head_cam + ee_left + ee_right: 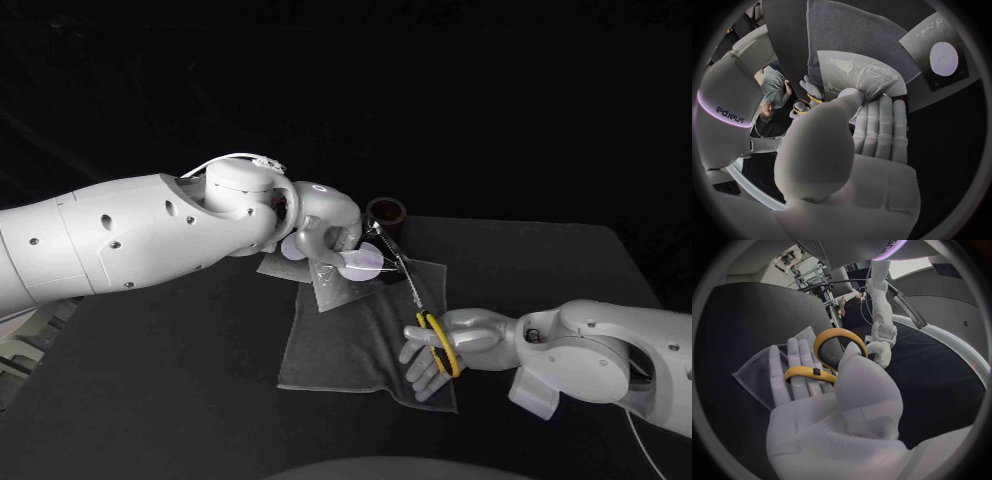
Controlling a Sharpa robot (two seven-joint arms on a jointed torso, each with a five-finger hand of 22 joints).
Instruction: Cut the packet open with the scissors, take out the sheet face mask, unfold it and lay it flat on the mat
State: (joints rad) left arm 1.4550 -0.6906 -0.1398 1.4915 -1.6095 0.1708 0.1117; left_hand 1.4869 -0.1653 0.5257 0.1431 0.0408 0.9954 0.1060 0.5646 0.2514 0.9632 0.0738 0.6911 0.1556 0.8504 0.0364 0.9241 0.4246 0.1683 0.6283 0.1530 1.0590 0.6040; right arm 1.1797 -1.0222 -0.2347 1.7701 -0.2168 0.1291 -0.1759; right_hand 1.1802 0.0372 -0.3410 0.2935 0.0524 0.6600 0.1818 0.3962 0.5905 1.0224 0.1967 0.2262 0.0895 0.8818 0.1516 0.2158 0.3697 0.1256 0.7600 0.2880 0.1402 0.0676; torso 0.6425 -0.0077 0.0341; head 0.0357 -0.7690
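Near on the right, the right hand is gripping the scissors by their yellow loops, the blades reaching far-left towards the packet; I cannot tell whether they are touching it. Beneath, the grey mat is lying flat on the black table. Farther left, the left hand is pinching the pale packet over the mat's far edge, with a dark cup standing just beyond

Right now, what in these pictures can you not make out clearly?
1. Head view: the scissors blades are too thin to tell whether they touch the packet that the left hand holds.
2. Right wrist view: the right hand hides the blades; the yellow handles show.
3. Left wrist view: the thumb covers part of the packet; its contents are unclear.
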